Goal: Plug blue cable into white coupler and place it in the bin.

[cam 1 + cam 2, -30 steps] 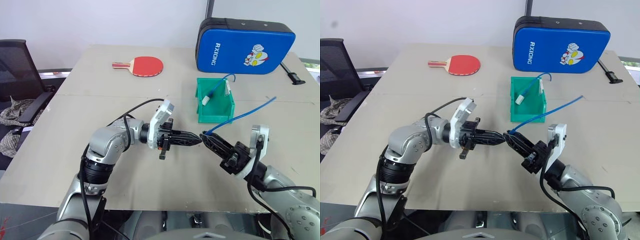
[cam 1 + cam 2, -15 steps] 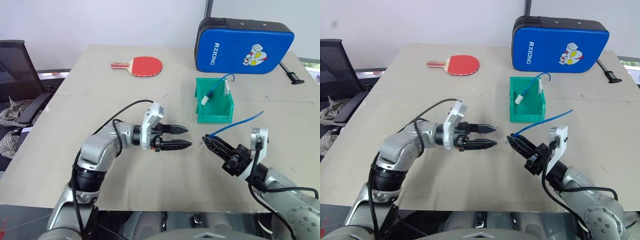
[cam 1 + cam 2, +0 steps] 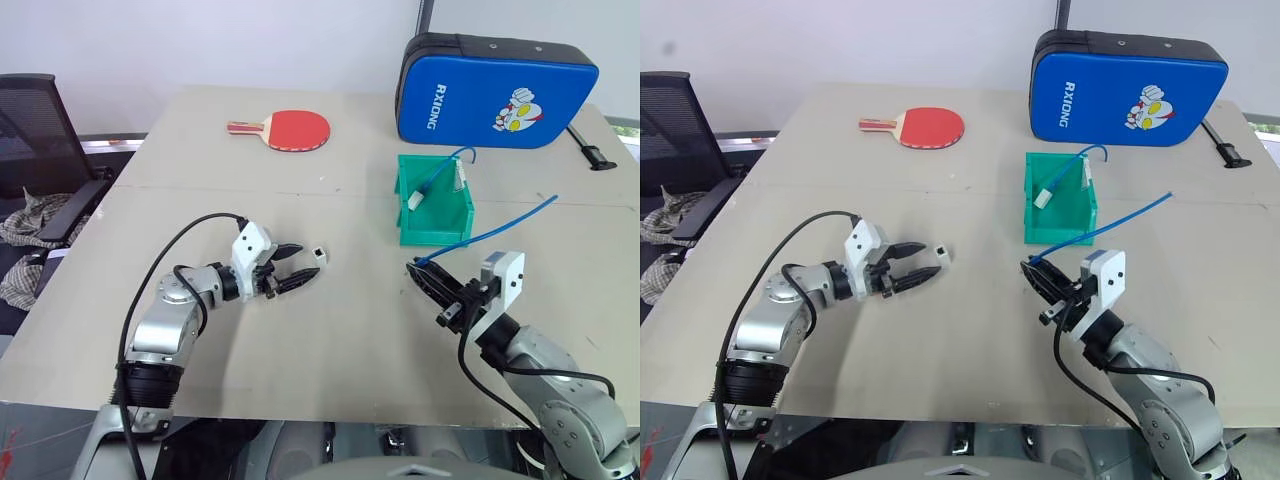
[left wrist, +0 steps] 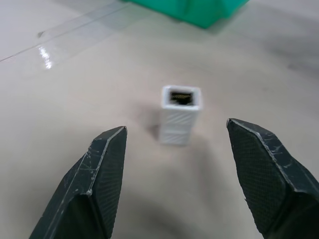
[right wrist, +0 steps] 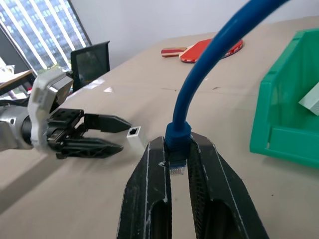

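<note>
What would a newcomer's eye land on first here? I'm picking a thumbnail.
Probably the blue cable, arcing up from the shut right gripper in front of the green bin. Next, the tiny white coupler standing on the table, just beyond the open left gripper.

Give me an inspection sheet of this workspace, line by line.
Surface: beige table, seam across its middle.
Job's things: white coupler stands loose on the table; blue cable held at its plug end; green bin already holds another cable and coupler.
Clutter: red paddle, blue case.
Grippers: left gripper open, just short of the coupler; right gripper shut on the blue cable.
Cables: black robot wires along both arms.
Surroundings: black chair, white wall.
</note>
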Action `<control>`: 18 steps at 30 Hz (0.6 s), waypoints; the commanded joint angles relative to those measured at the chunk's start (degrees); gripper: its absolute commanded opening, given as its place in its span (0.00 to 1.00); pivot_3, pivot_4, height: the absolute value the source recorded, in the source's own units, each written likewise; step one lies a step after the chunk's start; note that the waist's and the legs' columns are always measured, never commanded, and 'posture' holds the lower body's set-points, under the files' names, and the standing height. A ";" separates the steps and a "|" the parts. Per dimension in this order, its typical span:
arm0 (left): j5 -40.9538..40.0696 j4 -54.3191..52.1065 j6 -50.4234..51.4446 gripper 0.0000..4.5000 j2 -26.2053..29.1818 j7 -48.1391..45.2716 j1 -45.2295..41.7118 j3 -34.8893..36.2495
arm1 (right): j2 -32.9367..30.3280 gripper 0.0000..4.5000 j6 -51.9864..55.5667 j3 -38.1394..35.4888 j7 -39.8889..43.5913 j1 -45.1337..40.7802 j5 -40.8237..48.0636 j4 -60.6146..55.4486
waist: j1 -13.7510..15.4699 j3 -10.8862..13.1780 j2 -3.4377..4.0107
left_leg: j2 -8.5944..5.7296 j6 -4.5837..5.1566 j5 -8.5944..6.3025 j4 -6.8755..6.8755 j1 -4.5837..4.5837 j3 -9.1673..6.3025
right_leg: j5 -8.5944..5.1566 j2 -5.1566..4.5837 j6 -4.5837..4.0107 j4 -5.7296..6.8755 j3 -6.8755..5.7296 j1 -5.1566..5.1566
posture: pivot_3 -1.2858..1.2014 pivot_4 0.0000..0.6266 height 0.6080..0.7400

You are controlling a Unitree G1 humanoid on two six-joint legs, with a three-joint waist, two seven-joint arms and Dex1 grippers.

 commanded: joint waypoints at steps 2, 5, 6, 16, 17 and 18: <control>2.22 2.98 -2.56 0.72 -1.52 0.79 -2.44 -1.32 | 0.65 0.00 -1.55 -0.32 0.73 1.24 -1.35 -2.44 | -0.06 0.00 0.00 | 0.00 0.00 0.00 0.00 -0.04 0.00 | 0.02 0.01 0.03 0.00 0.00 -0.03 | 0.52 0.24 0.92; 2.98 5.06 -3.43 0.72 -2.16 0.42 -3.35 -2.04 | 0.78 0.00 -1.63 -0.44 0.83 1.99 -2.07 -2.85 | -0.29 0.00 0.00 | 0.00 0.00 0.00 0.00 -0.06 0.00 | 0.03 0.02 0.04 0.01 0.00 -0.05 | 0.52 0.24 0.92; 3.20 5.80 -3.76 0.72 -2.39 0.00 -3.69 -2.44 | 0.80 0.00 -1.65 -0.51 0.87 2.21 -2.25 -2.98 | -0.28 -0.01 -0.01 | 0.00 0.00 0.00 0.00 -0.06 0.00 | 0.03 0.02 0.04 0.02 0.00 -0.05 | 0.52 0.24 0.92; 4.34 10.50 -7.42 0.11 -3.41 -4.23 -5.80 -4.58 | -0.59 0.00 -3.21 -1.17 3.67 2.70 -4.96 -3.45 | -0.26 -0.04 -0.03 | 0.00 0.00 0.00 0.03 -0.02 0.00 | 0.03 0.04 0.04 0.09 0.00 -0.04 | 0.52 0.24 0.92; 4.19 10.68 -7.70 0.11 -3.53 -5.05 -6.25 -4.85 | -1.43 0.00 -2.89 -1.03 4.53 2.19 -5.27 -3.34 | -0.25 -0.04 -0.03 | -0.01 0.00 0.00 0.03 -0.02 0.00 | 0.03 0.05 0.04 0.09 0.00 -0.04 | 0.52 0.24 0.92; 3.89 10.70 -7.79 0.11 -3.68 -6.06 -6.66 -5.15 | -2.37 0.00 -2.55 -0.81 5.38 1.48 -5.73 -3.22 | -0.23 -0.04 -0.03 | -0.01 0.00 0.00 0.03 -0.02 0.00 | 0.03 0.06 0.04 0.09 0.00 -0.04 | 0.52 0.24 0.92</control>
